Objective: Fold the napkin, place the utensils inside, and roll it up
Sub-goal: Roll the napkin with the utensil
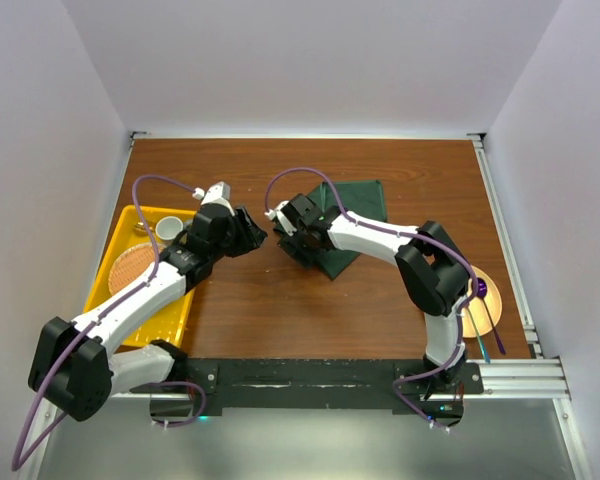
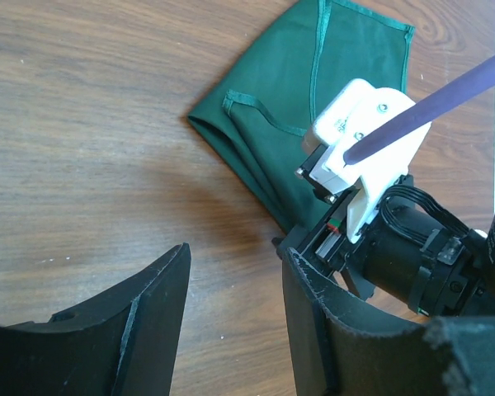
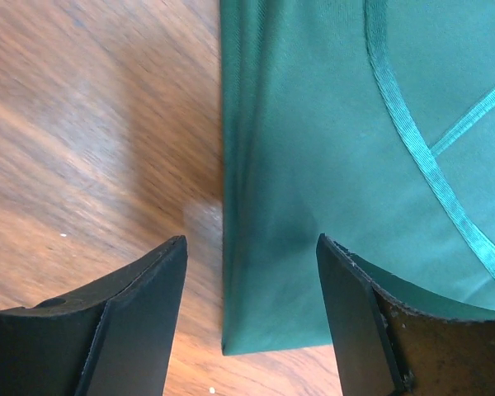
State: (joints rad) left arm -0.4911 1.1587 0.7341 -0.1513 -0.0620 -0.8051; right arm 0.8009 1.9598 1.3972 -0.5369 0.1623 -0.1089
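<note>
The napkin point(image 1: 365, 205), dark green and folded into a long shape, lies on the desk point(image 1: 280, 300) toward the middle of its far edge. The right claw point(image 3: 250, 247) hangs low over the napkin's left folded edge with its jaws spread wide, one finger above bare wood and the other above the cloth. It grips nothing, and I cannot tell whether it touches the fabric. The left claw point(image 2: 235, 256) hovers just left of it over bare wood, jaws also apart and empty. Two thin utensils, one purple and one blue, lie on the orange plate point(image 1: 490, 290) near the right edge, well away from the napkin. A yellow tray point(image 1: 170, 320) at the left edge holds a cup point(image 1: 170, 230) and a woven mat point(image 1: 132, 268).
</note>
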